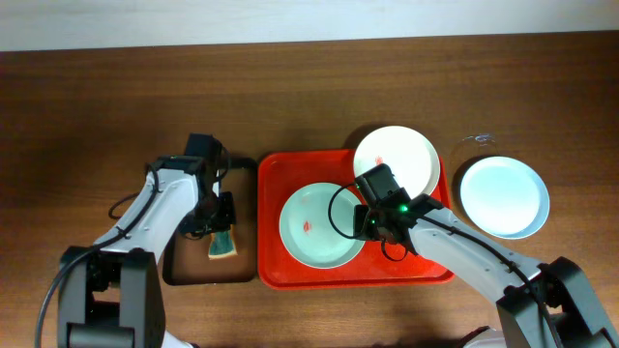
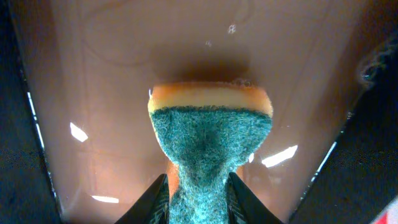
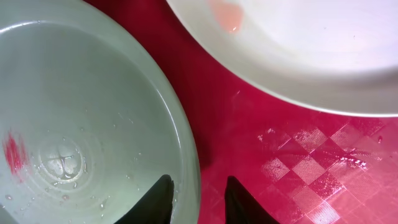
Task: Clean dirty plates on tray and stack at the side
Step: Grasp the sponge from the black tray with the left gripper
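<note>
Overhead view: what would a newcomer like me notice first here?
The bright red tray in the middle of the wooden table, holding a pale green plate and a white plate, each with a red smear. The right claw is partly open around the green plate's rim, while the left claw squeezes a green-and-orange sponge over a small brown tray on the left.

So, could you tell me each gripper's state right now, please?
Left gripper: shut on the sponge.
Right gripper: partly open around the pale green plate's rim.
</note>
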Controlling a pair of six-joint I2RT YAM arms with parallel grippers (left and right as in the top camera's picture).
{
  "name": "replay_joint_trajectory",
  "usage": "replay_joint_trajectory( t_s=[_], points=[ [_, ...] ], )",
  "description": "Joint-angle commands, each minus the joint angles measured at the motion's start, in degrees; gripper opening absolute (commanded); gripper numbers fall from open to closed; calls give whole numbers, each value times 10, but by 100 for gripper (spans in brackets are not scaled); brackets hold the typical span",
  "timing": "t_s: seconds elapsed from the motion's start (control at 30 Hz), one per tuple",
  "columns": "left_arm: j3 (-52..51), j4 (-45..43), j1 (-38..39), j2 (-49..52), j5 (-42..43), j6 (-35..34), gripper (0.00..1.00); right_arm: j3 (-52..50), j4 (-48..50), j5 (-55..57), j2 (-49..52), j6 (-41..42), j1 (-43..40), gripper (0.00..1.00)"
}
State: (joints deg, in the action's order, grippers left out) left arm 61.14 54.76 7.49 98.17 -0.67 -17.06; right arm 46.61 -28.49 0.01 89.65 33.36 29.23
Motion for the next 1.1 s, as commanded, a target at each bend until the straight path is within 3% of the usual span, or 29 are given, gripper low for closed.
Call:
replay_joint_trajectory(
  t_s=[0.0,0.13,0.27,0.33,0.37,0.4,0.5,0.67,0.7,0.77,0.83,0.9,0.93,1.07],
  points=[
    [-44,-35,0,6,-1,9,29,5,-1,7,4,-2,0,29],
    [-87,-100,0,6,47,9,25,5,0,7,4,-1,0,29],
    [-87,-102,0,6,41,9,2,5,-1,7,4,-2,0,28],
    [-82,-99,0,3,39,44,0,5,0,-1,4,-14,0,25],
    [-76,-99,0,-2,39,46,0,5,0,-18,4,-31,0,23],
    [-64,-93,0,-16,39,45,0,5,0,-24,4,-32,0,12],
    [-39,-59,0,-82,37,65,0,5,0,-27,4,-31,0,4],
    [-34,-41,0,-171,37,82,0,6,2,-54,4,-31,0,11],
    [-24,-26,0,-172,37,87,0,6,4,-54,4,-31,0,26],
    [-7,-11,0,-172,37,87,0,6,9,-54,4,-31,0,34],
    [2,-10,0,-172,37,87,0,6,11,-54,4,-31,0,33],
    [3,-6,0,-171,37,87,0,5,13,-54,4,-31,0,17],
    [3,-1,0,-170,37,87,0,5,13,-54,4,-31,0,13],
    [2,11,2,-146,39,87,0,5,14,-34,4,-31,0,25]
  ],
)
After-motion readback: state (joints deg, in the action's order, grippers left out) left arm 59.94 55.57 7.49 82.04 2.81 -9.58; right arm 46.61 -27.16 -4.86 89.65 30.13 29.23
